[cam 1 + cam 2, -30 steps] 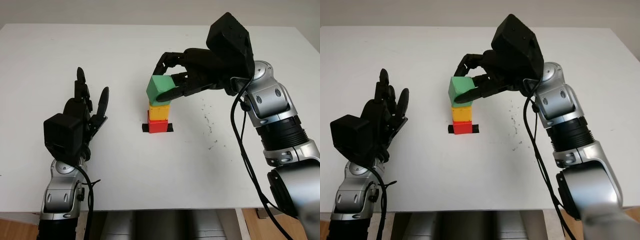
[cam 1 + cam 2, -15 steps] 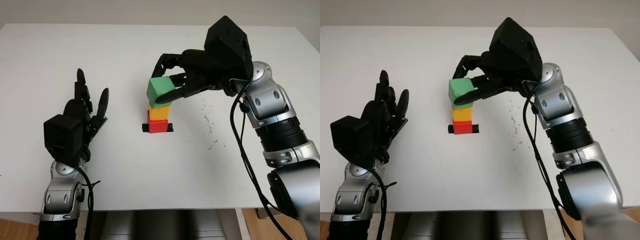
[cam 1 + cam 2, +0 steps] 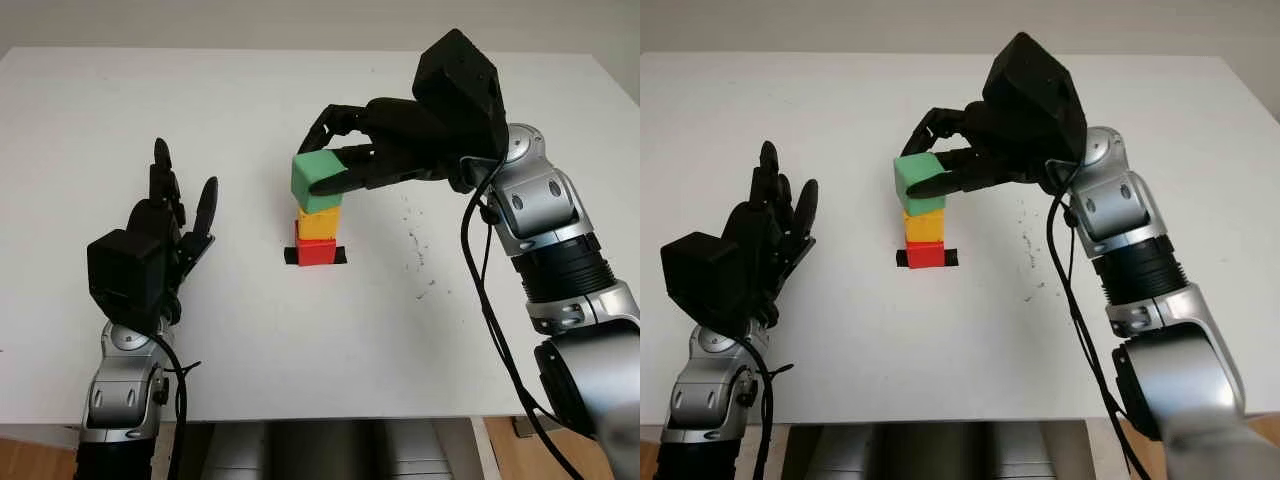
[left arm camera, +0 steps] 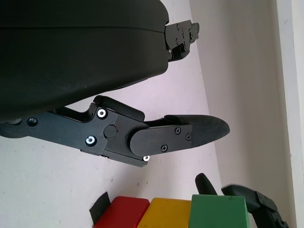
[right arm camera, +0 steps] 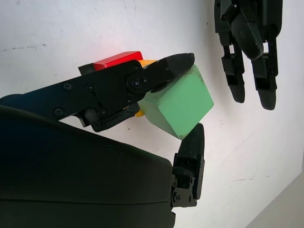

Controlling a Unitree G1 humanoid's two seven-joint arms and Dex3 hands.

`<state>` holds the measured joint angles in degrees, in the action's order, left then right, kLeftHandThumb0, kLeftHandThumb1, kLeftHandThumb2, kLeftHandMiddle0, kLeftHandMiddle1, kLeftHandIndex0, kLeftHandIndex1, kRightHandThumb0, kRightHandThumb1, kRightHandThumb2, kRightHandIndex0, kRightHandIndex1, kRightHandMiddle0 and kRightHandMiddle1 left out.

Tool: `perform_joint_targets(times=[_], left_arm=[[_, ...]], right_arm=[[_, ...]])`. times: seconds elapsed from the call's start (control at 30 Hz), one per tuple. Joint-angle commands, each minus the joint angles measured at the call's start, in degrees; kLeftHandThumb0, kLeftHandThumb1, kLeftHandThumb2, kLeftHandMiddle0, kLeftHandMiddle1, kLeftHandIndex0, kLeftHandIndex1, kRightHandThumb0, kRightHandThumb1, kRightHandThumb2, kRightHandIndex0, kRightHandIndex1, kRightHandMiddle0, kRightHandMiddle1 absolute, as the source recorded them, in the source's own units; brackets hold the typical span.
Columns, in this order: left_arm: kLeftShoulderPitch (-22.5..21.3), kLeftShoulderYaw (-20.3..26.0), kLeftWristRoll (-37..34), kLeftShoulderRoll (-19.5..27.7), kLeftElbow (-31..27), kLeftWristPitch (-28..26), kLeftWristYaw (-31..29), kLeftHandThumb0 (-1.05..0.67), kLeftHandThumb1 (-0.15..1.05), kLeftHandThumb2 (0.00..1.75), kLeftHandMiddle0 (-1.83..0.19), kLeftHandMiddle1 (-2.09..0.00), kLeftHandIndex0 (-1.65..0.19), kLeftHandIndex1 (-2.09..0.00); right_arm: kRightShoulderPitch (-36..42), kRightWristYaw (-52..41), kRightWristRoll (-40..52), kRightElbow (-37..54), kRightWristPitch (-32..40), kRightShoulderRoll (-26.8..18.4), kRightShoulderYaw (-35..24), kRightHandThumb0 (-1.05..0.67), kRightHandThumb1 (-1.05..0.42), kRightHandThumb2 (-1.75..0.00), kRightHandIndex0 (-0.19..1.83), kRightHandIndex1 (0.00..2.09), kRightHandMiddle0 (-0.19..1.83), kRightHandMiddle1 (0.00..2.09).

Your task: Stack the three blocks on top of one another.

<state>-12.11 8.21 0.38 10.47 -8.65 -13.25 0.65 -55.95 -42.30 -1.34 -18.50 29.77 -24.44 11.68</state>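
Note:
A red block (image 3: 317, 252) sits on a black tape mark (image 3: 290, 257) near the table's middle, with a yellow block (image 3: 319, 224) stacked on it. My right hand (image 3: 335, 165) is shut on the green block (image 3: 315, 181), holding it on or just above the yellow one, shifted slightly left; whether the two touch I cannot tell. In the right wrist view the fingers (image 5: 156, 76) pinch the green block (image 5: 178, 104) at a tilt over the red block (image 5: 116, 59). My left hand (image 3: 165, 235) is open at the table's left, apart from the stack.
The white table (image 3: 300, 340) runs to a front edge near me. Small dark specks (image 3: 415, 240) mark the surface to the right of the stack. My right forearm (image 3: 545, 230) reaches in from the right above the table.
The right hand has turned the green block more level over the yellow block. The left hand has not moved.

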Motion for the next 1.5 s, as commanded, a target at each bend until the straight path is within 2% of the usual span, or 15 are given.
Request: perform_joint_targets(times=[0.0, 0.33, 0.43, 0.53, 0.67, 0.77, 0.87, 0.97, 1.03, 1.13, 1.3, 1.47], left_arm=[[0.8, 0.1, -0.1, 0.0, -0.2, 0.5, -0.2, -0.64, 1.05, 0.51, 0.19, 0.00, 0.19, 0.00], [0.9, 0.2, 0.1, -0.1, -0.4, 0.4, -0.1, -0.65, 1.05, 0.50, 0.19, 0.00, 0.19, 0.00], [0.9, 0.1, 0.2, -0.1, -0.4, 0.4, 0.0, -0.65, 1.05, 0.50, 0.19, 0.00, 0.19, 0.00], [0.8, 0.2, 0.2, -0.1, 0.0, 0.6, 0.0, -0.65, 1.05, 0.50, 0.19, 0.00, 0.19, 0.00], [0.9, 0.3, 0.1, 0.0, -0.2, 0.3, 0.0, -0.65, 1.05, 0.50, 0.19, 0.00, 0.19, 0.00], [0.9, 0.6, -0.2, 0.1, -0.1, 0.4, -0.2, -0.66, 1.05, 0.50, 0.19, 0.00, 0.19, 0.00], [0.8, 0.8, -0.4, 0.2, -0.1, 0.5, -0.2, -0.67, 1.05, 0.49, 0.19, 0.00, 0.19, 0.00], [0.8, 1.0, -0.4, 0.4, -0.1, 0.7, -0.4, -0.67, 1.05, 0.49, 0.19, 0.00, 0.19, 0.00], [0.7, 1.4, -0.7, 0.4, 0.1, 0.9, -0.4, -0.67, 1.05, 0.49, 0.19, 0.00, 0.19, 0.00], [0.6, 1.8, -1.0, 0.5, 0.3, 1.1, -0.6, -0.68, 1.05, 0.49, 0.19, 0.00, 0.19, 0.00], [0.1, 3.2, -2.2, 0.6, 0.9, 1.5, -0.9, -0.68, 1.05, 0.48, 0.19, 0.00, 0.19, 0.00], [-0.6, 4.6, -4.2, 0.5, 2.1, 3.6, -1.2, -0.65, 1.05, 0.46, 0.19, 0.00, 0.19, 0.00]], right_arm=[[0.2, 0.3, 0.5, 1.0, 0.5, 0.3, -0.8, -0.50, -0.97, -0.05, 0.14, 0.02, -0.07, 1.04], [1.1, -0.5, 1.1, 2.2, -0.9, -0.7, -1.1, -0.51, -0.93, -0.05, 0.11, 0.02, -0.12, 0.89], [1.6, -1.1, 1.3, 3.6, -1.2, -1.3, -1.5, -0.56, -0.92, -0.05, 0.10, 0.02, -0.13, 0.84], [1.8, -2.7, 2.6, 4.8, -1.2, -2.3, -2.5, -0.61, -0.92, -0.05, 0.02, 0.02, -0.12, 0.61], [2.0, -5.8, 6.5, 6.6, 0.9, -3.9, -5.4, -0.69, -0.93, -0.05, -0.16, 0.01, -0.18, 0.18], [2.5, -6.9, 9.7, 6.1, 0.5, -3.9, -8.0, -0.74, -0.93, -0.06, -0.19, 0.00, -0.19, 0.03], [4.1, -5.4, 13.1, 6.6, 0.0, -3.2, -12.0, -0.82, -0.97, -0.07, -0.19, 0.00, -0.19, 0.00], [6.6, -1.1, 14.3, 8.7, -1.4, -2.2, -14.5, -0.88, -1.04, -0.18, -0.19, 0.00, -0.19, 0.00], [9.1, 2.1, 14.4, 9.8, -4.4, -1.2, -16.0, -0.79, -1.05, -0.44, -0.19, 0.00, -0.19, 0.00], [11.8, 5.5, 14.0, 9.9, -7.5, 0.2, -16.7, -0.77, -1.05, -0.63, -0.19, 0.00, -0.19, 0.00], [15.8, 14.7, 14.3, 10.6, -8.8, 4.9, -18.5, -0.77, -1.05, -0.66, -0.19, 0.00, -0.19, 0.00], [19.1, 21.1, 12.2, 7.2, -13.4, 8.4, -18.3, -0.74, -1.05, -0.75, -0.19, 0.00, -0.19, 0.00]])
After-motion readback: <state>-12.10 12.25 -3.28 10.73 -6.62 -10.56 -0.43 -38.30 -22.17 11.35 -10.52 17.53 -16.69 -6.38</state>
